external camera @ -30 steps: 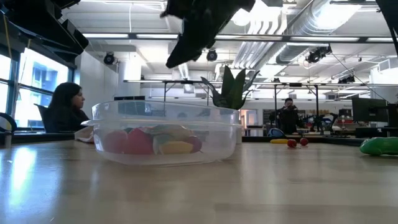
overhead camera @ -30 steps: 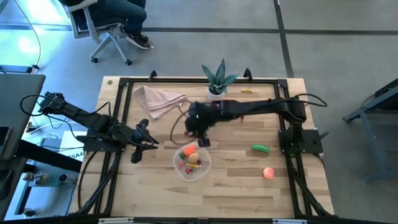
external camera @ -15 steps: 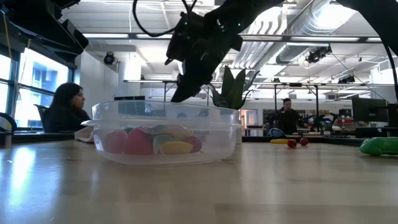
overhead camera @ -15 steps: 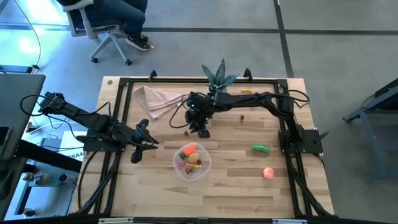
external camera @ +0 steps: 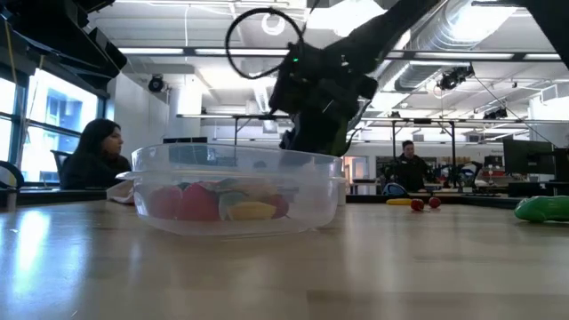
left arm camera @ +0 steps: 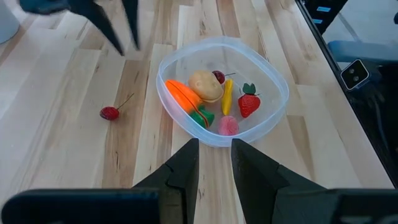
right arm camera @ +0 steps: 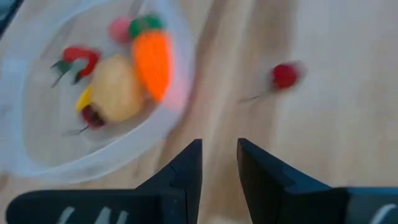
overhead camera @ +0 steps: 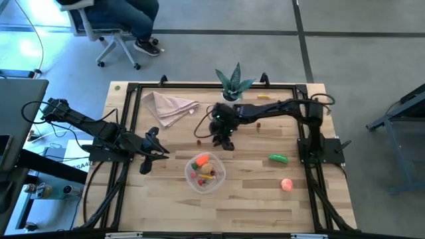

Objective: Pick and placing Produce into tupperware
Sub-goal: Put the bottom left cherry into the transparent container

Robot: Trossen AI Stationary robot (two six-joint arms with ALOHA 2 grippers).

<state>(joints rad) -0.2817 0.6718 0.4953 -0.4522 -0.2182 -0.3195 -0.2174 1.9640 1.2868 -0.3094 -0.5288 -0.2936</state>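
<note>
Looking straight down, the high view shows the shallow round clear plastic tub on the pale wooden worktop, a little toward the near edge from the middle, with an orange toy carrot and other small toy pieces inside it. The right end effector hangs just beyond the tub, over the middle of the worktop, empty, its fingers a narrow gap apart. A green toy cucumber and a pink toy peach lie toward the right edge, a yellow toy banana sits by the far edge, and a tiny red cherry lies beside the tub. The left end effector waits near the left edge, slightly open and empty. A beige cloth napkin and a green spiky plant in a white pot stand at the far side. In the low view the tub fills the foreground with the right end effector behind it, and a person sits in the room beyond. The left wrist view looks onto the tub, holding the carrot, a tan toy potato and a red toy strawberry, with the cherry on the wood beside it. The right wrist view shows the same tub and cherry past its slightly parted fingers.
</note>
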